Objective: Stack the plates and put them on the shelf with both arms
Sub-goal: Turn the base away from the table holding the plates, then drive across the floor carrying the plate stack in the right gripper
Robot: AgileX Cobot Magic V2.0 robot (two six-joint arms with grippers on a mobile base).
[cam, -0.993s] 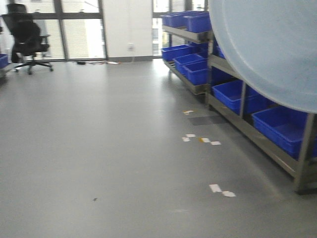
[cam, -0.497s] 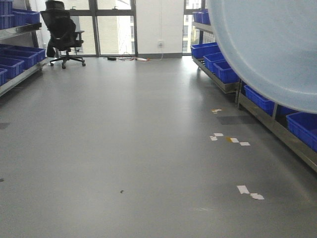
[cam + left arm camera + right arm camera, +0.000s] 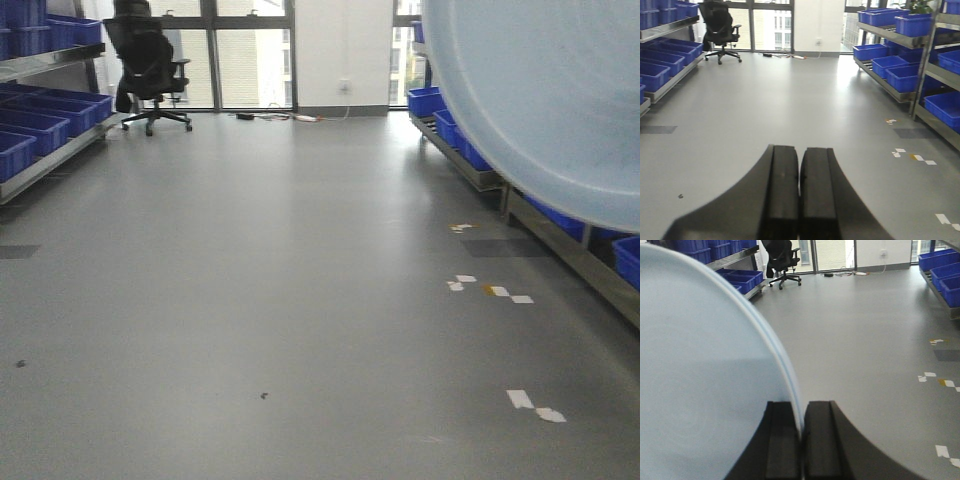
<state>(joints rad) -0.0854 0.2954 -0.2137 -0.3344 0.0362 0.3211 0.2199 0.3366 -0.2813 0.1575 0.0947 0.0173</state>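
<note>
floor (image 3: 250, 300): grey, glossy | upper left: black office chair (image 3: 150, 60) before tall windows (image 3: 252, 65) | top centre: white wall (image 3: 340, 40) | left and right edges: blue crates (image 3: 40, 125) | lower right: white tape scraps (image 3: 520, 399) on floor

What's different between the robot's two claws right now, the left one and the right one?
The left gripper is shut on nothing, its black fingers pressed together; the right gripper pinches the rim of a pale plate. The left gripper's camera sees open floor; the right gripper's is half blocked by that plate. Both have the same black fingers.
</note>
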